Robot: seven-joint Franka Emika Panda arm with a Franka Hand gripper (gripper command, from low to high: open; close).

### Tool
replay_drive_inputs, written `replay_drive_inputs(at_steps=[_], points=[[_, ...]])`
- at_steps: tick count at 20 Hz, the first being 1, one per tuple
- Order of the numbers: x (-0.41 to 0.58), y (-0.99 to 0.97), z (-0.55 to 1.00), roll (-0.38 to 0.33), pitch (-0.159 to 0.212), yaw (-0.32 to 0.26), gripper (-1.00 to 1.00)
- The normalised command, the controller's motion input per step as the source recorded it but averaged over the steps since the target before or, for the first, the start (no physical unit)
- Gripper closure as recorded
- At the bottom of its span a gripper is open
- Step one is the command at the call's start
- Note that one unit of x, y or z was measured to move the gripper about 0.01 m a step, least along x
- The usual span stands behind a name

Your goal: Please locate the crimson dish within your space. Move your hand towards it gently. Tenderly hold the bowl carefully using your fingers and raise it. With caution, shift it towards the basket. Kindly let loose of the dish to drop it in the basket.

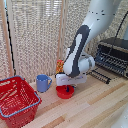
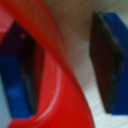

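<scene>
The crimson dish [image 1: 62, 92] is a small red bowl standing on the wooden table, right of the blue mug in the exterior view. My hand [image 1: 68, 89] is lowered onto it, white block just above, fingers down at the bowl's rim. In the wrist view the hand [image 2: 65, 65] straddles the red rim [image 2: 55, 55]: one blue finger [image 2: 20, 75] is inside the bowl, the other finger [image 2: 110, 60] is outside with bare wood between it and the rim. The jaws stand apart, not pressing. The red mesh basket [image 1: 10, 81] stands at the exterior view's lower left.
A blue mug [image 1: 43, 82] stands between basket and bowl. A black toaster oven [image 1: 114, 54] sits at the exterior view's right, with a dark rack [image 1: 101, 76] before it. An orange object [image 1: 59, 65] shows behind the arm. Blinds line the back.
</scene>
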Motion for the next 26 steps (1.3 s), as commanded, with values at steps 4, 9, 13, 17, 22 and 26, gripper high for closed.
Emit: replay_drive_inputs(at_steps=[4,9,13,17,22,26], points=[[-0.281,0.21,0.24,-0.013,0.007,0.007,1.00],[-0.062,0.03,0.72,0.052,0.147,0.085,1.00],[0.036,0.08,0.78,0.074,0.136,0.106,1.00],[0.306,0.19,0.81,0.093,0.117,0.081,1.00],[0.504,0.45,0.80,0.079,0.125,0.044,1.00],[0.454,0.68,0.77,0.095,0.088,0.007,1.00]])
